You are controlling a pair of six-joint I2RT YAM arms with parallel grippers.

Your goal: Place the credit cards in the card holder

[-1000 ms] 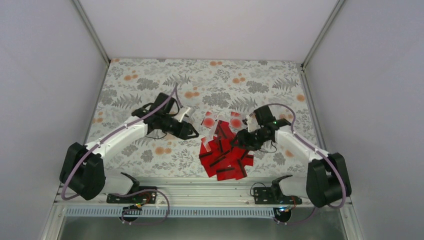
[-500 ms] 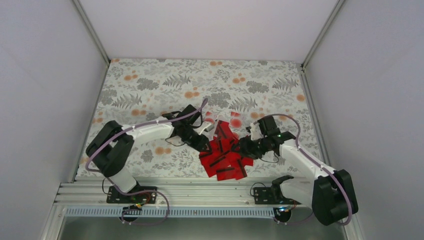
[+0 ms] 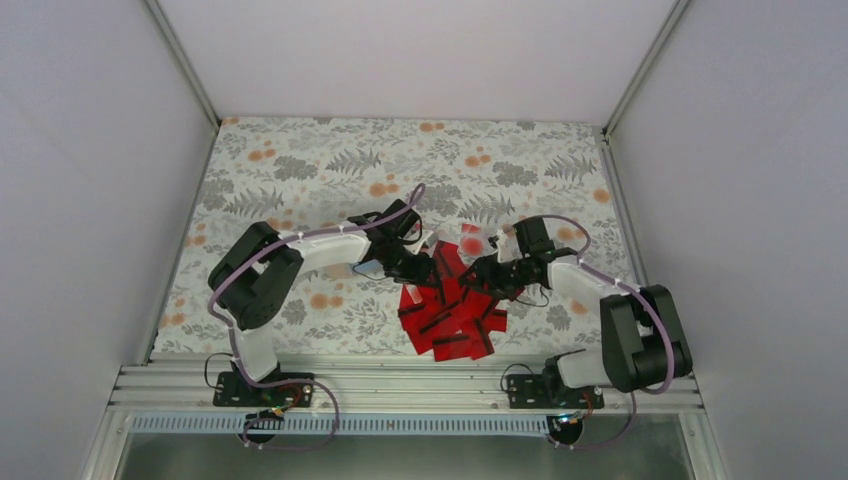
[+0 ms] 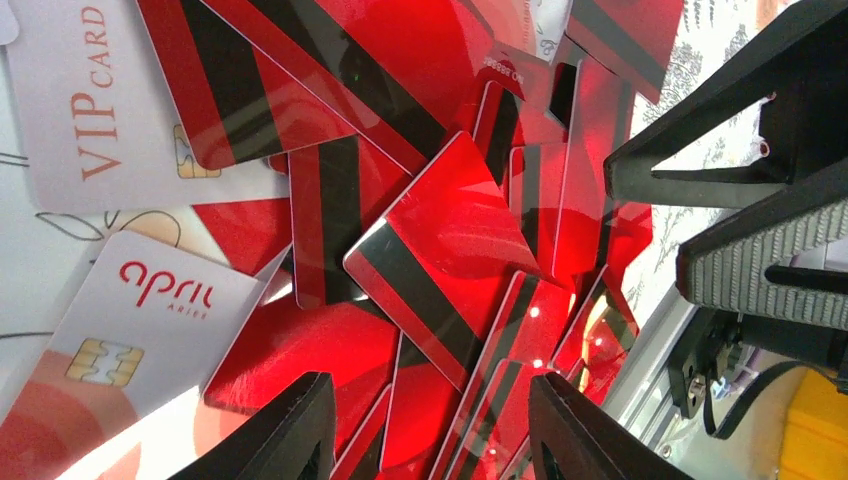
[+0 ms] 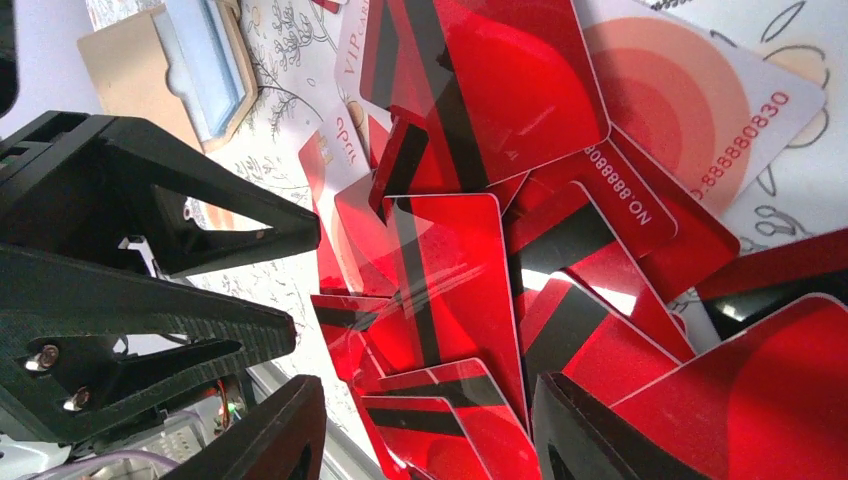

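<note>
At nine o'clock of the heap, flat on the floral cloth (image 3: 300, 170): the card holder (image 5: 115, 62), tan with a pale blue-grey face, one corner cut off by the edge of the right wrist view. Well apart from both pairs of fingers.

Next, the left gripper (image 4: 430, 385), spread wide and grasping nothing, low over the credit cards (image 3: 450, 315), with red striped ones between its tips. Heap fanned from centre toward six o'clock, pale-faced cards along its twelve o'clock rim.

At three o'clock of the heap, the right gripper (image 5: 428, 385), likewise released and empty, tips over overlapping red cards. Lower cards mostly buried, too tangled to count.
</note>
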